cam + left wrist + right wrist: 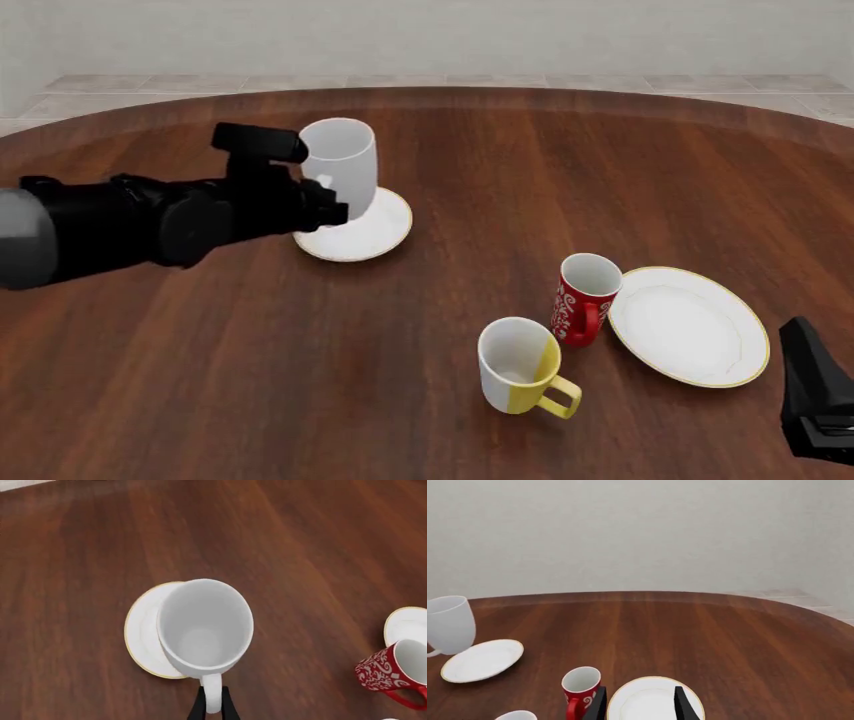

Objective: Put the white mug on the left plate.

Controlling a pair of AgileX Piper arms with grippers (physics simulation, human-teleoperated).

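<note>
— Mug first: where is it?

— The white mug (339, 170) hangs clear of the table (534, 180), upright and a little tilted, over the near-left edge of the left plate (378, 232). In the right wrist view it floats above the plate with open space under its base, so I judge it not yet set down.

— What holds it?

— The left end effector (212, 706) is closed on the loop handle, its two dark fingers (199, 707) pinching either side. Holding by the handle keeps the body free, so the base can meet the plate without the fingers touching the plate.

— And the other arm?

— The right end effector (639, 704) hovers at the near right, fingers parted, nothing between them, pointed at the larger plate (690, 325).

— Anything in the way?

— Not that I can see. The red mug (582, 298) stands just beside the larger plate, the yellow-and-white mug (521, 365) nearer the arms; both are well apart from the left plate. The mug sits off-centre over the plate, so I'd judge it needs shifting toward the middle before lowering.
</note>
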